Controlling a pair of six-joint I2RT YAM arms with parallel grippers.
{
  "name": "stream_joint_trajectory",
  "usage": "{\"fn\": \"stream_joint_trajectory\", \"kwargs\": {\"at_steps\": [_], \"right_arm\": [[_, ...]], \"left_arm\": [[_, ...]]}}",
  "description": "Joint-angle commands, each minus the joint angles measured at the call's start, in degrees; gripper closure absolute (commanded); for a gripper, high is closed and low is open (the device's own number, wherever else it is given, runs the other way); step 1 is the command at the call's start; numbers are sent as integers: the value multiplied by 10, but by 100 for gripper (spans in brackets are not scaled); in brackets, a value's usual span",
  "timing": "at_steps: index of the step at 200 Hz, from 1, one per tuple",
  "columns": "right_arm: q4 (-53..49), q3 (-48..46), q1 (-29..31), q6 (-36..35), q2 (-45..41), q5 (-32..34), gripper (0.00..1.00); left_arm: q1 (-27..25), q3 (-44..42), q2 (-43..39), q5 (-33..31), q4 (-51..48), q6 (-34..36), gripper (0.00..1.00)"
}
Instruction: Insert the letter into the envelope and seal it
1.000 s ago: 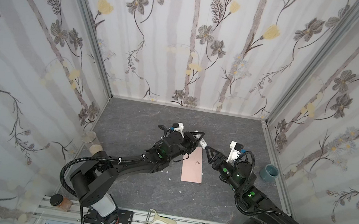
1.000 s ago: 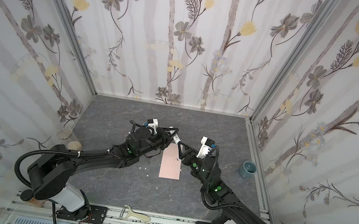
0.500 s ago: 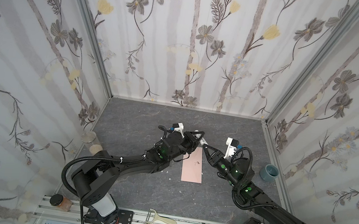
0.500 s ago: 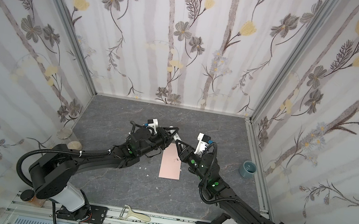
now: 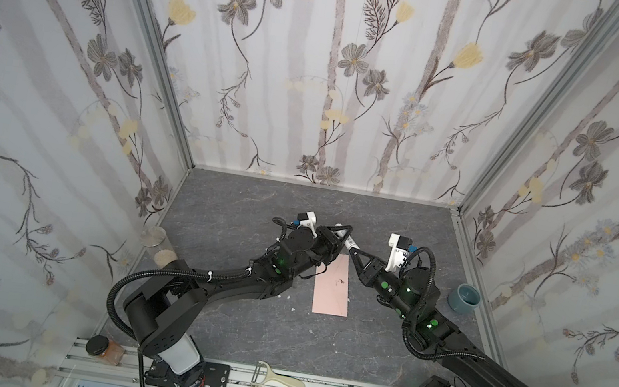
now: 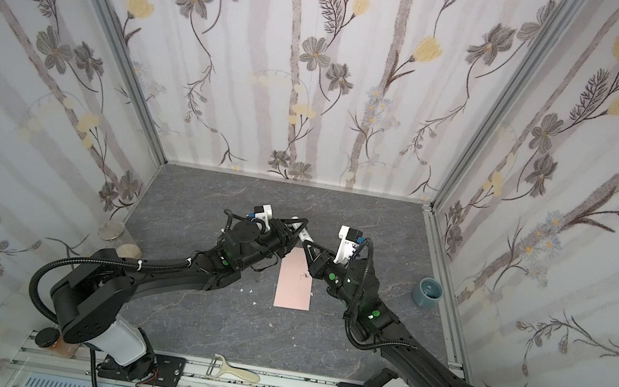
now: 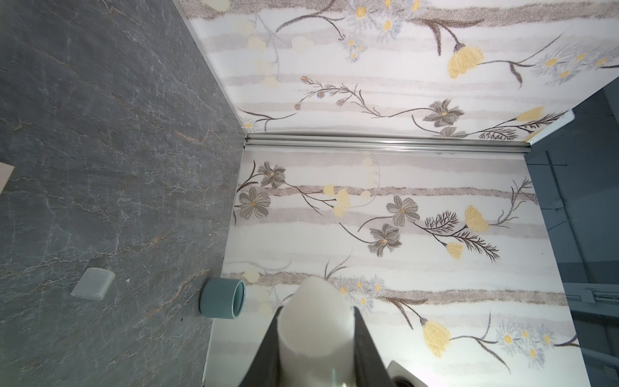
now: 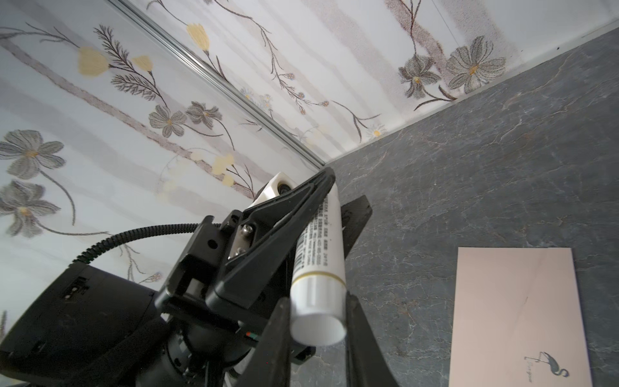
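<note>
The pale pink envelope point(image 5: 333, 286) point(image 6: 296, 281) point(image 8: 516, 318) lies flat on the grey table, flap down, a small bird mark on it. The letter is hidden. Above the envelope's far end, my left gripper point(image 5: 344, 233) point(image 6: 300, 224) point(image 7: 316, 321) point(image 8: 341, 194) is shut on a white glue stick point(image 5: 348, 243) point(image 6: 303, 234) point(image 8: 318, 261) point(image 7: 315, 335), held off the table. My right gripper point(image 5: 353, 252) point(image 6: 306, 243) point(image 8: 317, 308) faces it, its two fingers pressed on either side of the tube's near end.
A blue cup point(image 5: 464, 297) point(image 6: 427, 292) point(image 7: 222, 298) stands by the right wall. A small pale cap point(image 7: 93, 283) lies on the table. Jars point(image 5: 153, 237) stand at the left wall, a peeler point(image 5: 278, 379) lies on the front rail, and white scraps dot the table.
My right gripper has moved up to the left gripper and closed its fingers onto the end of the glue stick. The left arm and the envelope have stayed put.
</note>
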Motion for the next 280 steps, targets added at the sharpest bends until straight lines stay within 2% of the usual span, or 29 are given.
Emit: {"fn": "stream_joint_trajectory", "kwargs": {"at_steps": [1,50,70,99,174,280], "right_arm": [[-67,27,10,-85,-1,31,87],[-192,88,67,-236,6,163,88],[-232,124,112,-294,21,215,89],[-271,150,143,-361,40,261,90],[-322,175,203,-462,69,373,89],[-362,206,308,-560,176,587,91]], "left_arm": [[-1,7,6,36,15,-9,100],[-1,8,8,56,15,-17,100],[-1,11,10,69,15,-22,100],[-2,17,15,91,15,-25,100],[-1,15,19,126,14,-30,100],[-1,14,19,140,14,-30,100]]}}
